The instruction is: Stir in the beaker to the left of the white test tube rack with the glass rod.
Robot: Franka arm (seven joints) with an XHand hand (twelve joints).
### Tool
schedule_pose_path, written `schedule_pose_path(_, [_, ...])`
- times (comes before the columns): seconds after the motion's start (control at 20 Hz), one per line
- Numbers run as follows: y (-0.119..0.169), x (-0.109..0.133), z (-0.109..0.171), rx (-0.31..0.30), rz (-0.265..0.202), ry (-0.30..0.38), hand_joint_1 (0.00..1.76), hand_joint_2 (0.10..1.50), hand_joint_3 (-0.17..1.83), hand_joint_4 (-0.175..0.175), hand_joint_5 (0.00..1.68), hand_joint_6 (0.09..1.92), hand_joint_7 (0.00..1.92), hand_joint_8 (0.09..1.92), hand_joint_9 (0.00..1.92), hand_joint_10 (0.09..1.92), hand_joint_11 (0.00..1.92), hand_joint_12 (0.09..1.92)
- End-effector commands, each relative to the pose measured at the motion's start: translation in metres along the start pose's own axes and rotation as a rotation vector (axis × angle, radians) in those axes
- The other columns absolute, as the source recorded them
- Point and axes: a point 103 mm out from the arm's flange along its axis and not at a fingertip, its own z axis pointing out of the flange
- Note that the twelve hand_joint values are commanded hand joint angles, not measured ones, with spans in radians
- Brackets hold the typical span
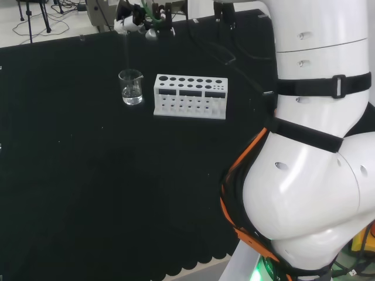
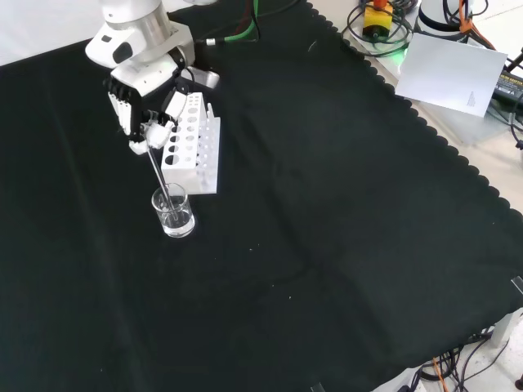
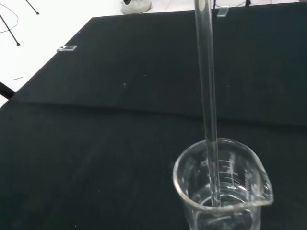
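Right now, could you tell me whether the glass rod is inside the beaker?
Inside: the glass rod passes the rim of the beaker, its tip near the bottom.

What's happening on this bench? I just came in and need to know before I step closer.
The robot arm's hand is holding a glass rod whose lower end is inside a small clear beaker on the black cloth. The wrist view shows the rod reaching down near the beaker's bottom, where there seems to be a little clear liquid. A white test tube rack stands right beside the beaker, with no tubes visible in its holes.
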Motion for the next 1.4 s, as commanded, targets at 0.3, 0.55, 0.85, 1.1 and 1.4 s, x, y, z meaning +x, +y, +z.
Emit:
schedule_pose_path(0.3, [-0.027,0.006,-0.003,0.01,0.002,-0.023,1.3,1.11,-0.14,-0.175,1.17,0.39,1.18,1.0,1.69,0.8,1.48,1.1])
schedule_pose_path(0.55, [-0.008,0.027,0.004,0.008,-0.033,-0.012,1.3,1.11,-0.14,-0.175,1.17,0.39,1.18,1.0,1.69,0.8,1.48,1.1])
schedule_pose_path(0.85, [0.016,0.033,0.013,0.016,-0.052,-0.009,1.3,1.11,-0.14,-0.175,1.17,0.39,1.18,1.01,1.69,0.8,1.48,1.1])
schedule_pose_path(1.1, [0.023,0.013,0.012,0.018,-0.025,-0.006,1.3,1.11,-0.14,-0.175,1.17,0.39,1.18,1.01,1.69,0.8,1.48,1.1])
schedule_pose_path(1.4, [0.003,-0.012,0.0,-0.002,0.033,-0.017,1.3,1.11,-0.14,-0.175,1.17,0.39,1.18,1.01,1.69,0.8,1.48,1.1])
